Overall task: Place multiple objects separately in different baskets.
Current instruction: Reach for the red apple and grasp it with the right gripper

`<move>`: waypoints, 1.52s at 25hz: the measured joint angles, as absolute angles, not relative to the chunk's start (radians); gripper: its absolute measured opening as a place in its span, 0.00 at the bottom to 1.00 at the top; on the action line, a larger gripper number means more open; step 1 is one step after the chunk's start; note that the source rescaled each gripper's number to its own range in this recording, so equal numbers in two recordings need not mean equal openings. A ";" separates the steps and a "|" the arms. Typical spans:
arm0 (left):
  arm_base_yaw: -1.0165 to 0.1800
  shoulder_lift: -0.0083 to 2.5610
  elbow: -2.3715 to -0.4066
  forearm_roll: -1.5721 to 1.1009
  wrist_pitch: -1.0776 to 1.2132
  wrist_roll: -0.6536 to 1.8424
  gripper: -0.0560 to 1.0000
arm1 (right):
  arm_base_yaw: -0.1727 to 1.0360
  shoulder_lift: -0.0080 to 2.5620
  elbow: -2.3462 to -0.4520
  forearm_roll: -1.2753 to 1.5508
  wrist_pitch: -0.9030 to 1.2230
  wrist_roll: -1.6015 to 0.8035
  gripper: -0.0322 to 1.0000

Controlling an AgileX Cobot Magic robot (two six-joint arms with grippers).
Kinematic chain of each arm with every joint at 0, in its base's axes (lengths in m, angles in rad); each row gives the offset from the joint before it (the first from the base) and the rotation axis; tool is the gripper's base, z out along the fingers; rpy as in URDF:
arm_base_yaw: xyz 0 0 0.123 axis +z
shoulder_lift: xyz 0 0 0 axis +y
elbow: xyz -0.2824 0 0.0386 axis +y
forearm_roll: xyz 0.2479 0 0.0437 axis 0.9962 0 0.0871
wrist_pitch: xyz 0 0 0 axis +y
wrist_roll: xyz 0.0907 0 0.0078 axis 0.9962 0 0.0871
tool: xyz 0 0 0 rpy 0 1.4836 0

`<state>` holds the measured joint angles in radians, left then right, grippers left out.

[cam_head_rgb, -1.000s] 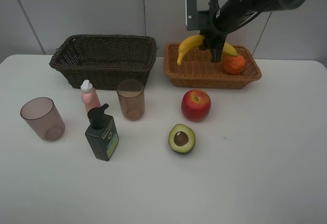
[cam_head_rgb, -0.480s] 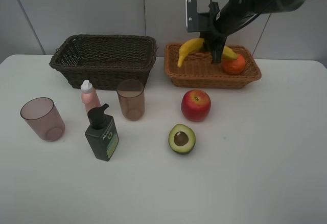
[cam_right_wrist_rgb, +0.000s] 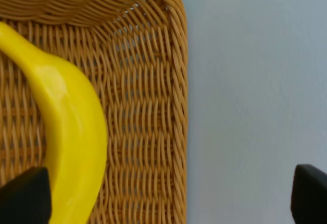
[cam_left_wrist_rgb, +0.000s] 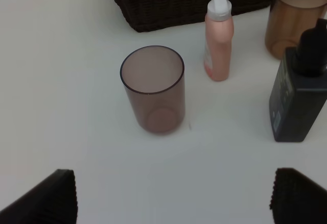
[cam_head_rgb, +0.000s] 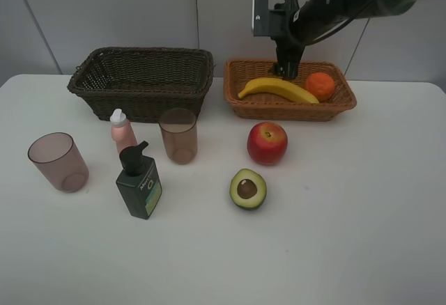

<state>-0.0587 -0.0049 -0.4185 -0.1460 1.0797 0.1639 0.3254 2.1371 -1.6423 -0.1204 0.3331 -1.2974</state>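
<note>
The yellow banana lies flat in the light tan basket beside the orange. My right gripper hangs open just above them and holds nothing. On the table stand the red apple, the halved avocado, two brownish cups, the pink bottle and the dark green pump bottle. The dark brown basket is empty. My left gripper is open above the table, near one cup.
The left wrist view also takes in the pink bottle, the pump bottle, the second cup and the dark basket. A pale wall stands close behind both baskets. The white table runs toward the front right.
My right gripper opened and let go of the banana, which dropped flat into the tan basket. The gripper rose slightly. Nothing else moved.
</note>
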 joint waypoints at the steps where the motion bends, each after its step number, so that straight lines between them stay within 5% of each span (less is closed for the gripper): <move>1: -0.059 -0.005 -0.419 -0.146 1.080 0.164 1.00 | 0.325 2.137 -1.642 -0.120 0.333 -1.297 1.00; 28: -0.059 -0.005 -0.419 -0.146 1.080 0.164 1.00 | 0.325 2.113 -1.642 -0.105 0.437 -1.275 1.00; 38: -0.059 -0.005 -0.419 -0.146 1.080 0.164 1.00 | 0.325 1.996 -1.642 -0.105 0.619 -0.867 1.00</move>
